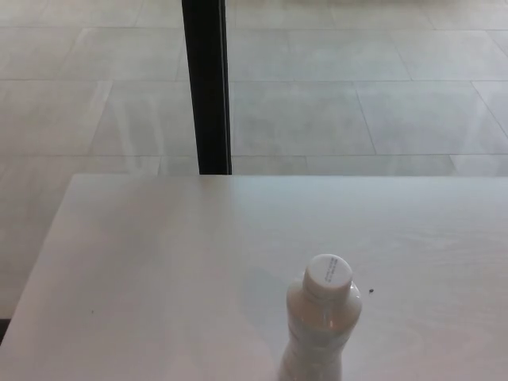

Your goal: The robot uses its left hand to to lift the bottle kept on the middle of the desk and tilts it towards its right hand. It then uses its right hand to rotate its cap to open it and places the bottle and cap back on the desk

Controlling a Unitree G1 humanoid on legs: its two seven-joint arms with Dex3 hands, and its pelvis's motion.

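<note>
A white plastic bottle (pixel 321 329) stands upright on the white desk (pixel 159 270), low in the head view and a little right of centre. Its white cap (pixel 329 271) is on the neck, with small print on top. The bottle's lower part is cut off by the bottom edge of the picture. Neither of my hands shows anywhere in the view.
A black vertical post (pixel 206 83) rises behind the desk's far edge, left of centre. Pale tiled floor (pixel 357 95) lies beyond the desk. A tiny dark speck (pixel 371 290) sits on the desk just right of the bottle.
</note>
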